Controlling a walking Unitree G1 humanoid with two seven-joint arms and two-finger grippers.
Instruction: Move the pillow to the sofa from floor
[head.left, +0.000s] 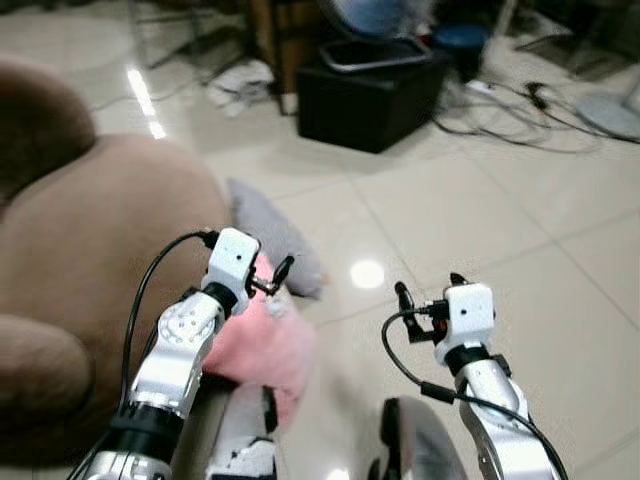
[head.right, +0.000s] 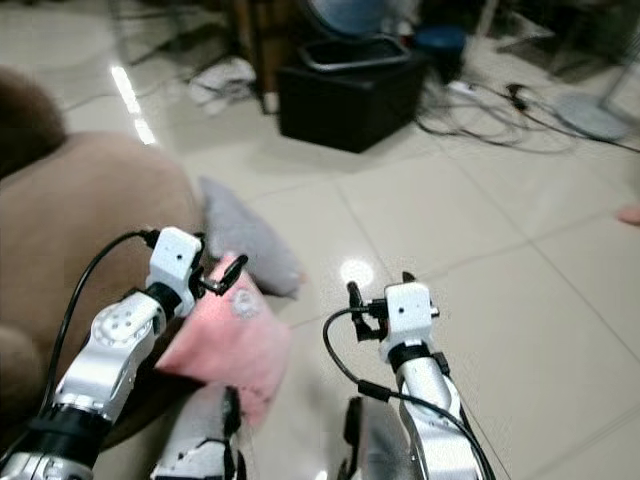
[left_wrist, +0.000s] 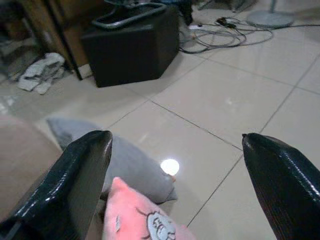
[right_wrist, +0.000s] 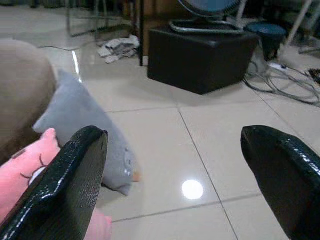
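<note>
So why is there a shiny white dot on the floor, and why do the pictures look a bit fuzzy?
In the left eye view the dot is glare from a light bouncing off the glossy floor tiles; the pink pillow and the sofa look soft and blurred. In the left wrist view the fingers up close are sharp, and the dot shines beside the grey pillow.

Two pillows: one pink (head.left: 262, 345), one grey (head.left: 275, 237). One sofa (head.left: 90, 270). One black box (head.left: 365, 90). Two grippers: left (head.left: 272, 277), right (head.left: 415, 300).
</note>
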